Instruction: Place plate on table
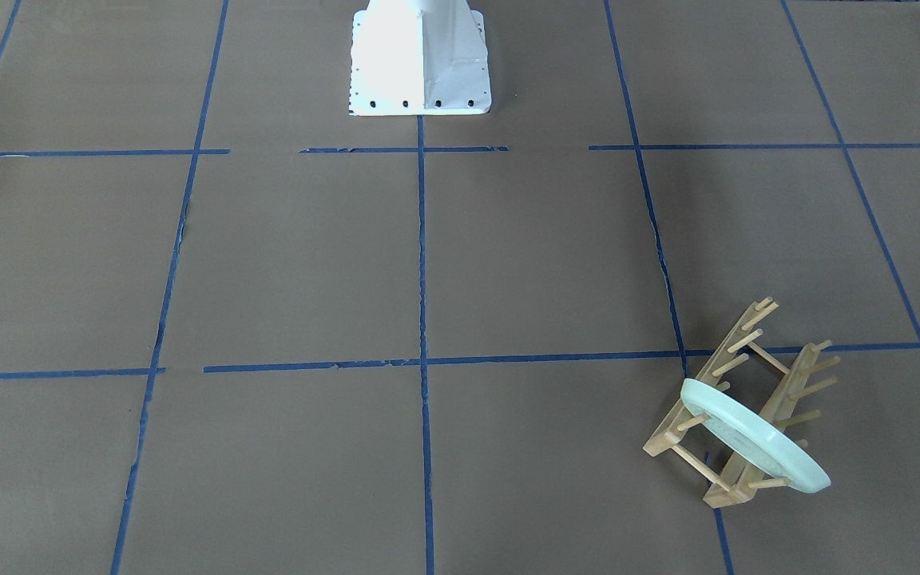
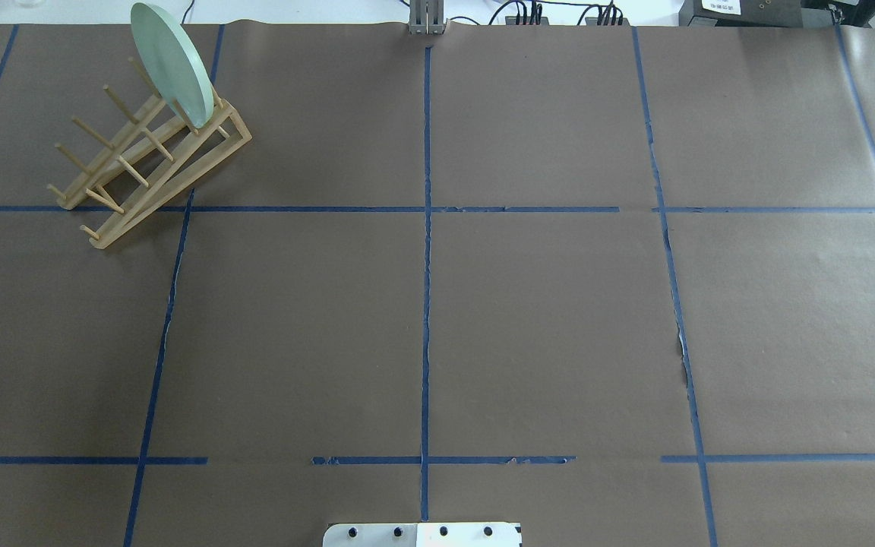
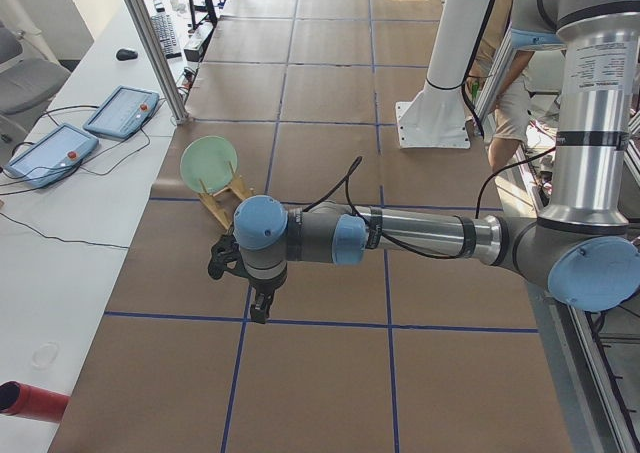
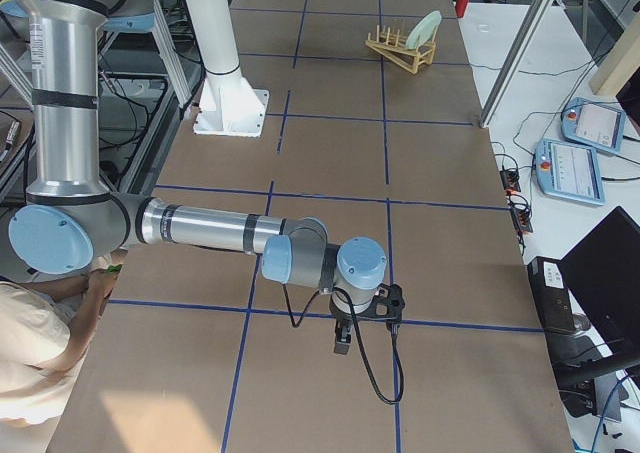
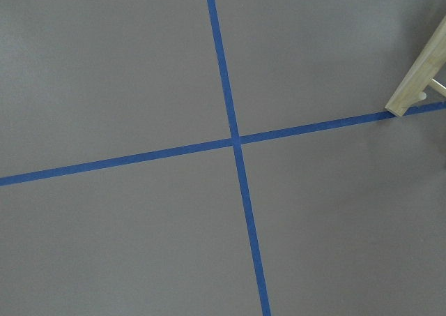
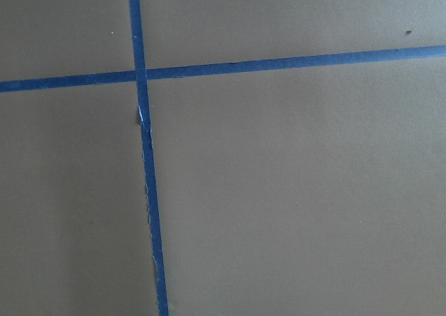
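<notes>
The pale mint-green plate (image 1: 755,435) stands on edge in the wooden peg rack (image 1: 715,363) on the brown table (image 1: 300,255) with blue tape lines. In the overhead view the plate (image 2: 173,64) and rack (image 2: 172,178) are at the far left. The plate also shows in the left side view (image 3: 208,160) and the right side view (image 4: 427,26). My left gripper (image 3: 258,308) hangs above the table, short of the rack; I cannot tell if it is open. My right gripper (image 4: 342,343) hangs far from the rack; I cannot tell if it is open or closed. A rack corner (image 5: 421,72) shows in the left wrist view.
The white robot base (image 1: 420,60) stands at the table's near middle edge. Teach pendants (image 3: 122,111) lie on a white bench beyond the far edge. A metal post (image 3: 155,48) rises near the rack. A person (image 3: 520,63) stands behind the robot.
</notes>
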